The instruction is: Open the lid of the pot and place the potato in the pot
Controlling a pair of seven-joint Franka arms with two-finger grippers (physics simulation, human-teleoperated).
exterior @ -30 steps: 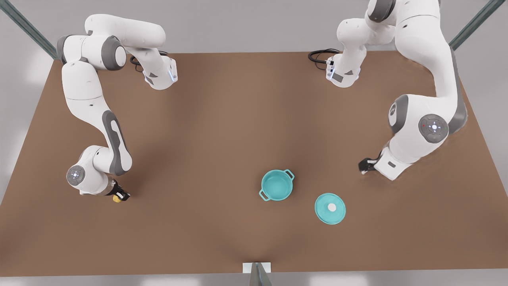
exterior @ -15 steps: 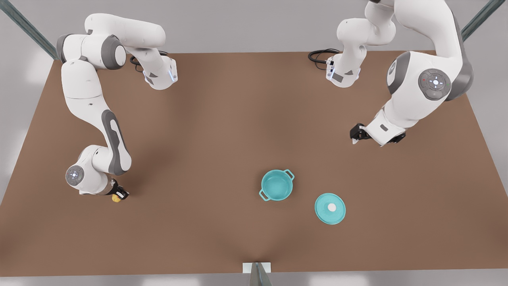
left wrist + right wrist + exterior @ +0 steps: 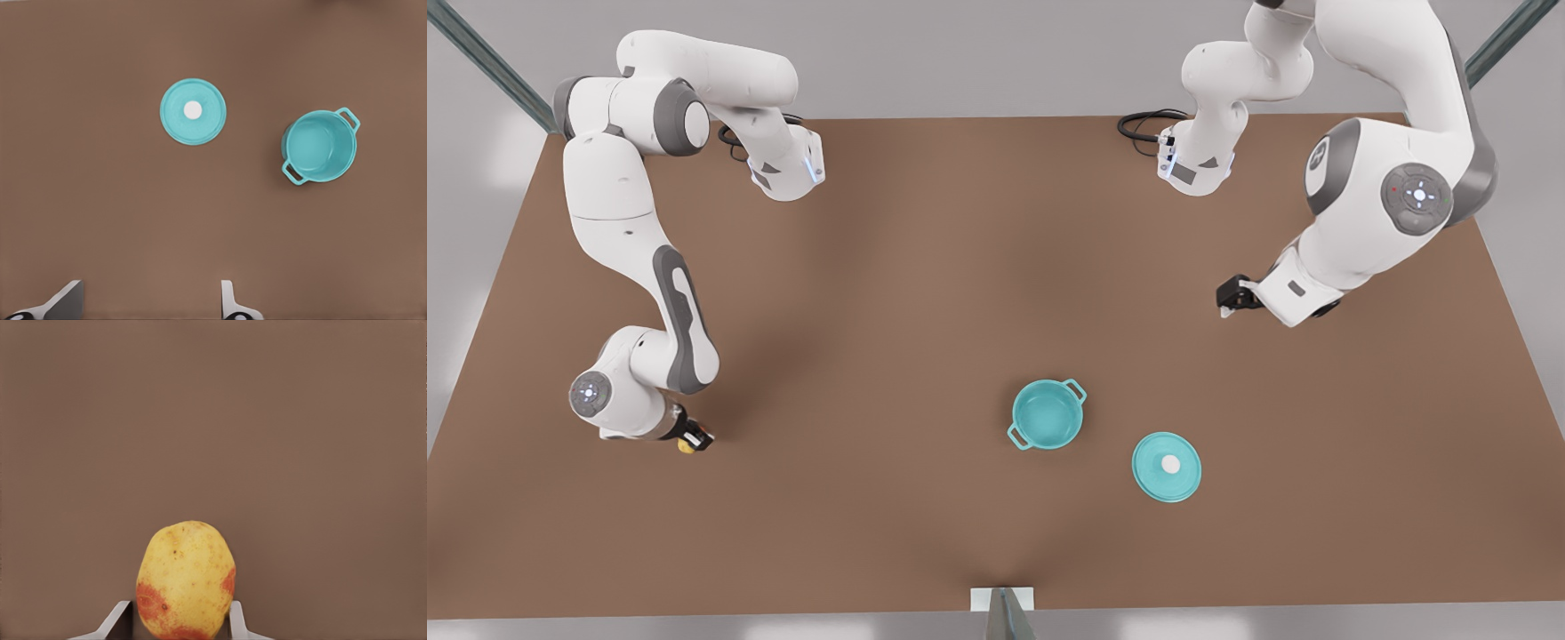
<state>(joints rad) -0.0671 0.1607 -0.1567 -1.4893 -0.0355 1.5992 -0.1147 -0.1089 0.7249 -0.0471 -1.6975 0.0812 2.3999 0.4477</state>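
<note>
Brown and bare, the counter (image 3: 925, 267) carries the pot (image 3: 1048, 414) standing uncovered near the middle, with the pot lid (image 3: 1167, 467) lying flat just beside it toward the front view's right, knob up and apart from the pot. The right gripper (image 3: 694, 441) sits low at the front view's left, well apart from the pot, its jaws set against both sides of the potato (image 3: 185, 580), which the front view shows as a small yellow spot at the fingertips. The left gripper (image 3: 1230, 296) waits above the counter at the front view's right with its jaws spread and nothing between them. Since the lid is off, the step in hand looks like the grasp of the potato; the next move calls for a lift and a long carry across to the pot's mouth, then a release above it. Seen from the right wrist, the potato's orange-red blotches and the fingers (image 3: 235, 617) hugging it are plain; the left wrist looks down on pot and lid together.
</note>
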